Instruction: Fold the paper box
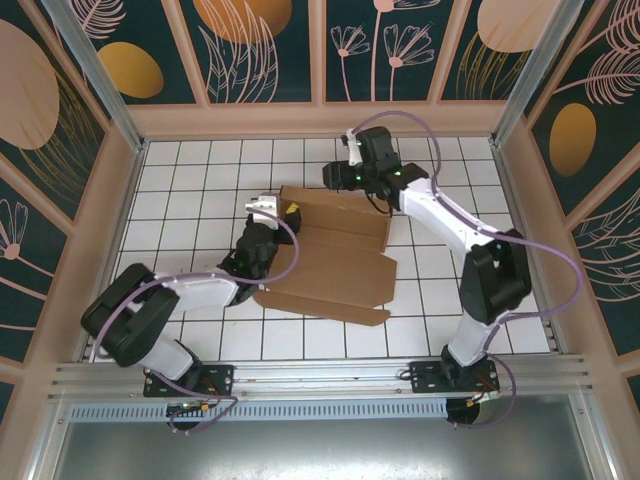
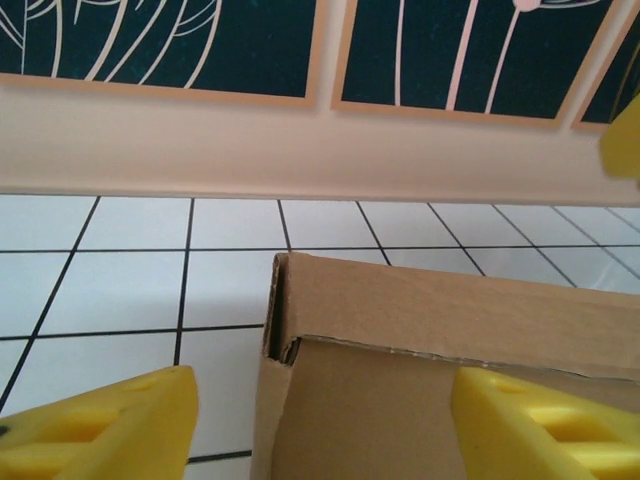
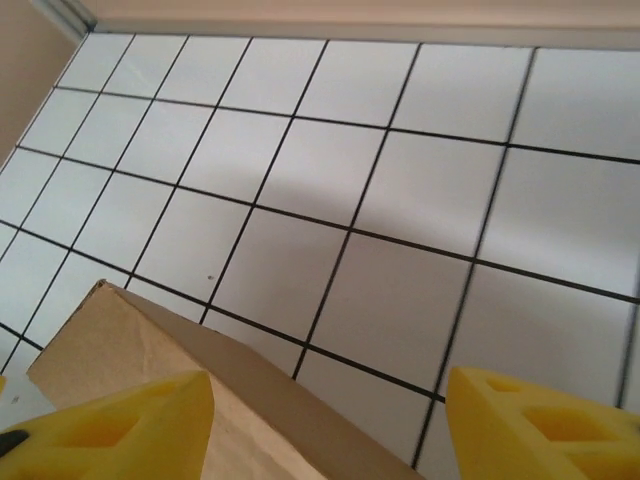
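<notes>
The paper box (image 1: pixel 330 262) is a brown die-cut cardboard sheet lying partly folded in the middle of the white tiled table, with one long wall raised along its far side. My left gripper (image 1: pixel 280 211) is at the box's far left corner. In the left wrist view it is open (image 2: pixel 325 440), its yellow fingers (image 2: pixel 110 430) standing either side of the raised wall's corner (image 2: pixel 400 330). My right gripper (image 1: pixel 350 180) hovers over the box's far edge. It is open (image 3: pixel 330 430), with a cardboard corner (image 3: pixel 140 350) under its left finger (image 3: pixel 120 430).
Low beige walls (image 1: pixel 320 118) ring the tiled table (image 1: pixel 200 170), with patterned panels above them. Bare tiles lie to the left, right and behind the box. A yellow shape (image 2: pixel 625 140) shows at the right edge of the left wrist view.
</notes>
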Robot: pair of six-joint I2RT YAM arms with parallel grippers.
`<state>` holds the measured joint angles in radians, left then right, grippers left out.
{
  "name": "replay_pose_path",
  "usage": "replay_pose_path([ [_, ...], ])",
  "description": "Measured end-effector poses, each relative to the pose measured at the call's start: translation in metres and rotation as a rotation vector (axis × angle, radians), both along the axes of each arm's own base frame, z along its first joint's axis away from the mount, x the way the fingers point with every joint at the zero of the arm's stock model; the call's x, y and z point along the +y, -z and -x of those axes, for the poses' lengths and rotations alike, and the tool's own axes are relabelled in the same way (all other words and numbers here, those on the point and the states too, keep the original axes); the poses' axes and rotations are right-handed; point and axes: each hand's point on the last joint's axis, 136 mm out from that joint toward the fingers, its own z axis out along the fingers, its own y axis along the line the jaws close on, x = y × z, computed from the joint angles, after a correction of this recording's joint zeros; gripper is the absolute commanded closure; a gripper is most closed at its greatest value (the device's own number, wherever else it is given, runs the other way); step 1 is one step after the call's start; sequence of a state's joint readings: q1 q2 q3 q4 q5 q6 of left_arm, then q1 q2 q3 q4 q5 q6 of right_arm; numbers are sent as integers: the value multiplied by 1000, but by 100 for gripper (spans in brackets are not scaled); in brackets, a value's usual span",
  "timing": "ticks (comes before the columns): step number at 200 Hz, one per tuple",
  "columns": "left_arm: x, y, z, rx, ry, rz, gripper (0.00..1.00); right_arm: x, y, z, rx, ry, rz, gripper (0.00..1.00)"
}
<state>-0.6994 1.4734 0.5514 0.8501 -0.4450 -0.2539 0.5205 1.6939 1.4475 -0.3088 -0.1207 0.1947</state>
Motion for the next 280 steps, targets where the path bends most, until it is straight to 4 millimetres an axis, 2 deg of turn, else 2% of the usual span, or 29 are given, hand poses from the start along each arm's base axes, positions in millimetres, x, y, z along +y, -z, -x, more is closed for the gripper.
replay_pose_path([
  [22,22,-30,22,-52,-15,45,42,-24,-15,15,-28,58,-38,31],
  [33,33,-51,31,-98,-32,80,37,-36,-19,23,-35,81,-56,31],
  [43,39,-69,35,-133,-42,115,27,-46,-21,28,-35,105,-74,31],
  [59,44,-86,27,-142,-62,138,23,-63,-20,33,-36,146,-108,31],
  [73,45,-90,5,-106,-72,145,22,-75,-14,37,-21,178,-142,31],
  [92,45,-82,-26,-30,-48,169,23,-88,-2,44,16,212,-183,31],
  [108,40,-59,-43,50,-12,174,22,-95,10,48,47,233,-206,29],
  [119,32,-41,-45,106,27,176,23,-98,16,52,64,247,-216,24],
  [135,23,-19,-45,176,70,179,23,-103,21,56,79,262,-235,23],
  [159,19,0,-46,234,98,184,24,-107,24,56,87,272,-254,23],
  [202,14,11,-51,270,106,198,27,-109,36,61,100,286,-264,26],
  [224,15,16,-52,288,88,220,31,-111,46,67,119,292,-260,34],
  [257,15,21,-53,313,71,278,49,-113,70,77,153,308,-273,43],
  [280,11,20,-54,312,78,325,60,-111,68,77,133,299,-309,46],
])
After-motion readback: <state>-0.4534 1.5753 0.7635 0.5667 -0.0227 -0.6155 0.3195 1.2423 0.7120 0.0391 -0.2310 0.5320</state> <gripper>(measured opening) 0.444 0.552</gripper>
